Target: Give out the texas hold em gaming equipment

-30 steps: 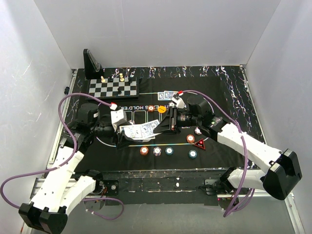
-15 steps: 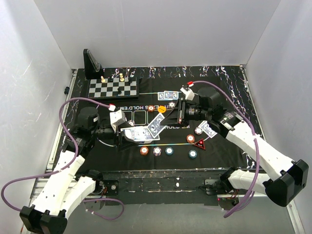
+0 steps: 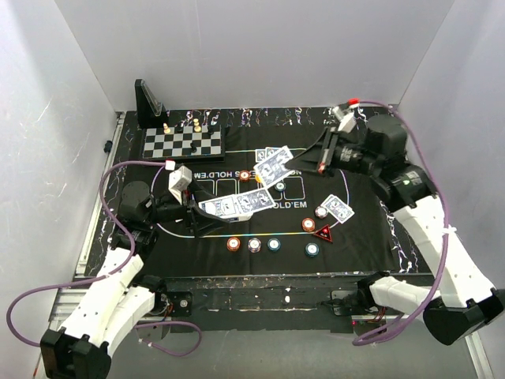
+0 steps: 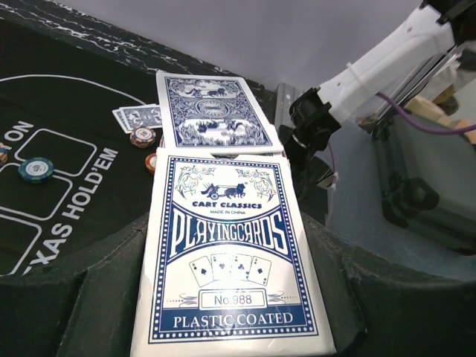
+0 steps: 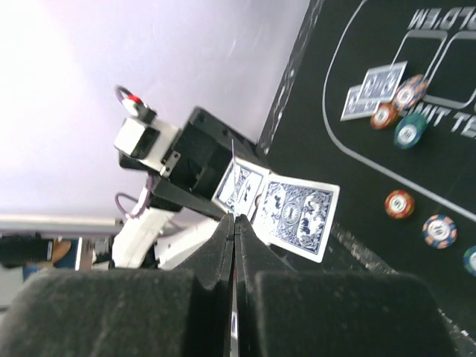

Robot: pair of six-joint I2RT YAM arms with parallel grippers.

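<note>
My left gripper (image 3: pixel 207 212) is shut on a blue-and-white playing card box (image 3: pixel 226 207) (image 4: pixel 230 253), held above the mat's left side. One blue-backed card (image 4: pixel 212 111) (image 5: pixel 297 216) sticks out of its far end. My right gripper (image 3: pixel 306 163) (image 5: pixel 235 223) is shut on a single playing card (image 3: pixel 274 167), lifted above the mat's far middle and seen edge-on in its wrist view. Two cards (image 3: pixel 338 209) lie on the right of the mat. Poker chips lie along the near line: orange (image 3: pixel 233 244), white-pink (image 3: pixel 254 244), teal (image 3: pixel 273 244). A red triangular marker (image 3: pixel 323 234) lies near them.
A chessboard (image 3: pixel 183 144) with a few pieces sits at the back left, a black stand (image 3: pixel 148 104) behind it. White walls close in the black Texas Hold'em mat (image 3: pixel 371 229) on three sides. More chips (image 3: pixel 308 224) lie near the marker, and one (image 3: pixel 245 175) at mid-mat.
My right gripper has closed on a card at the box and drawn it up and back to the right. The left arm has raised the box slightly and turned it.
</note>
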